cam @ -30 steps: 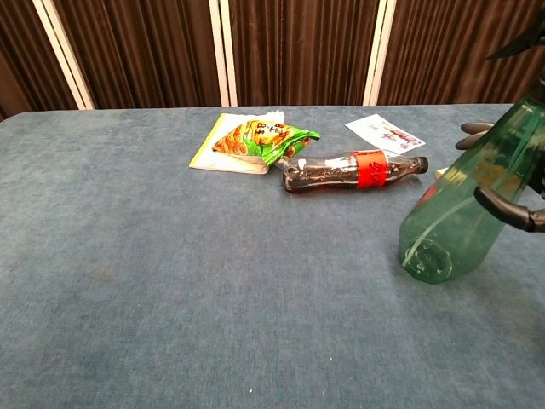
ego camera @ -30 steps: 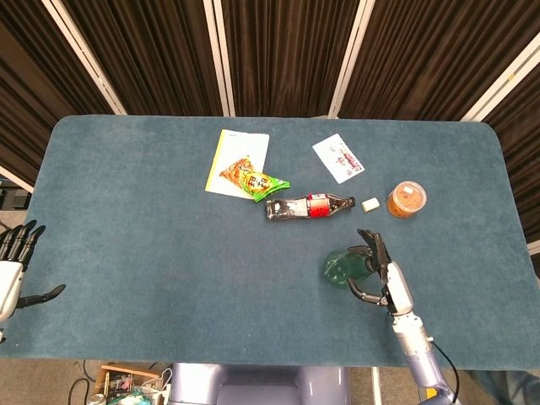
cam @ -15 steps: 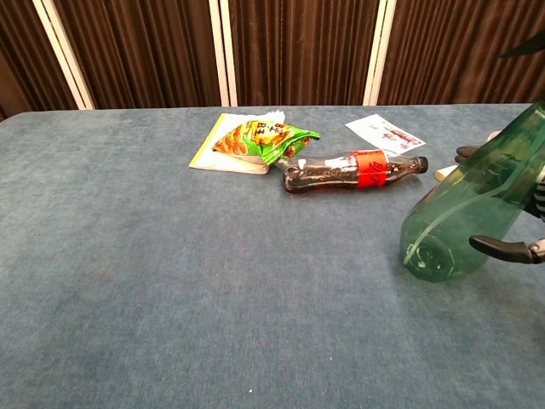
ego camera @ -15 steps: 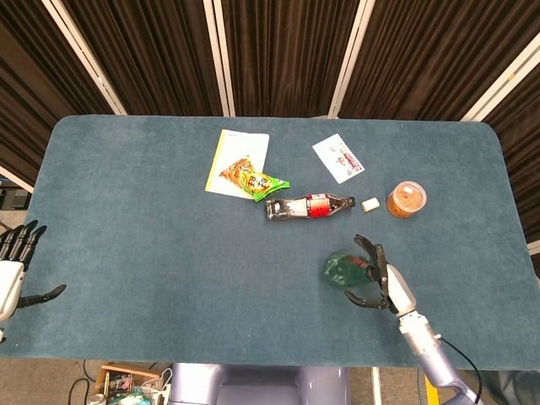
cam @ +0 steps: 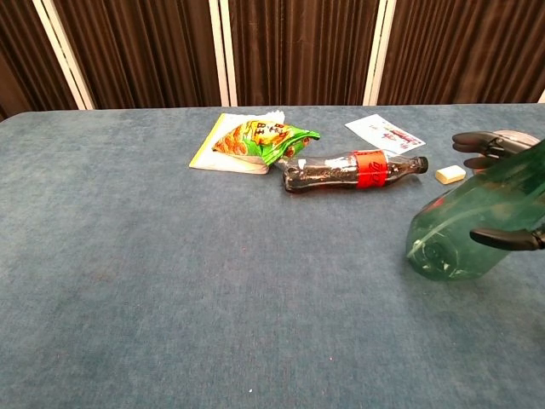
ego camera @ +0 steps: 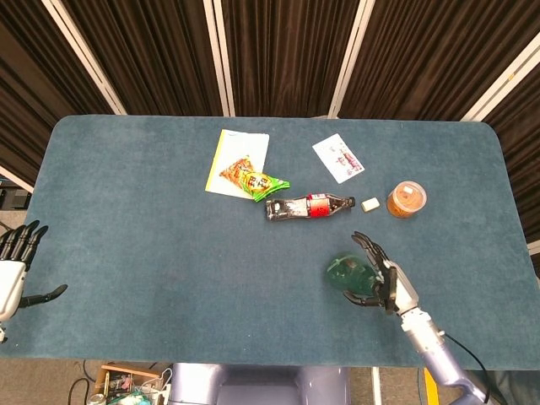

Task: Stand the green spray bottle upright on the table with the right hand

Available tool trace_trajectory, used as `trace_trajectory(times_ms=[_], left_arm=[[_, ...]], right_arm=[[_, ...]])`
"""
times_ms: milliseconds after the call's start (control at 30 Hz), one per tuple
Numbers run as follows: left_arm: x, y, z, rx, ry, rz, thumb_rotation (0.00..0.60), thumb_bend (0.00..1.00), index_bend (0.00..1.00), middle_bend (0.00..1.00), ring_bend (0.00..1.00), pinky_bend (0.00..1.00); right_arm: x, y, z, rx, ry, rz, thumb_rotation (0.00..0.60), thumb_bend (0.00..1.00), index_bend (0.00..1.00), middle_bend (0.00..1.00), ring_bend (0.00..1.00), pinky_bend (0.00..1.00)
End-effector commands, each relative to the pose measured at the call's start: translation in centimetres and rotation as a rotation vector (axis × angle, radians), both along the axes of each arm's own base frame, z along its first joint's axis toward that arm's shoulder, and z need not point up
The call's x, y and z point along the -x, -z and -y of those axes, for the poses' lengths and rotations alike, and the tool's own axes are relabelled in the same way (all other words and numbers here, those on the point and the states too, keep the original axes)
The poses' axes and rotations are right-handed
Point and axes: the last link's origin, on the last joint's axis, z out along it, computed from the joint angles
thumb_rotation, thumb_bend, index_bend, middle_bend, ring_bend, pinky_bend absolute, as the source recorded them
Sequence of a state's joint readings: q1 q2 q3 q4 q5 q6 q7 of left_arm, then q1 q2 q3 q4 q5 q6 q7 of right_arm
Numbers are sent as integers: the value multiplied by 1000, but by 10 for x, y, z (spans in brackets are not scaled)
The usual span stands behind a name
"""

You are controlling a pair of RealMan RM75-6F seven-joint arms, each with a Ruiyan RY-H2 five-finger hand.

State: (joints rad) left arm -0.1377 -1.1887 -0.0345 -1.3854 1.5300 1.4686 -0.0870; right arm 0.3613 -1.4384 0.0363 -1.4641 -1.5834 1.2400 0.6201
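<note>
Leaning on its side, the green spray bottle (cam: 464, 234) is on the near right part of the table (ego camera: 152, 245), its round base turned to the left and its neck running off the right edge of the chest view. The right hand (ego camera: 384, 279) grasps it, dark fingers (cam: 502, 238) curled over and under the body. Farther off lies a cola bottle (ego camera: 308, 206) on its side, part full of dark drink, with a small white block (ego camera: 369, 204) and a round tub (ego camera: 407, 200) of orange-brown stuff to its right. A snack bag (ego camera: 257, 180) rests on a yellow-edged sheet (ego camera: 237, 162); a card (ego camera: 338, 158) lies beyond. The left hand (ego camera: 15, 266) hangs at the near left edge, empty, fingers spread.
</note>
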Motion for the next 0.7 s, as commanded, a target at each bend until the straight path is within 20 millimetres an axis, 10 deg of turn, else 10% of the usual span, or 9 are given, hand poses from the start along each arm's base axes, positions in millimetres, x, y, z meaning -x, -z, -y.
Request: trace_trajectory(times_ms=[33,700], left_arm=[[0,0,0,0,0,0,600,24,0,0,0,68],[0,2,0,4,-4,-5,600,24,0,0,0,68]], right_arm=[[-5,-4,7,-2,7,-3,600,252,0,0,0,0],[-25,-23,26,19,11,-18,600,252,0,0,0,0]])
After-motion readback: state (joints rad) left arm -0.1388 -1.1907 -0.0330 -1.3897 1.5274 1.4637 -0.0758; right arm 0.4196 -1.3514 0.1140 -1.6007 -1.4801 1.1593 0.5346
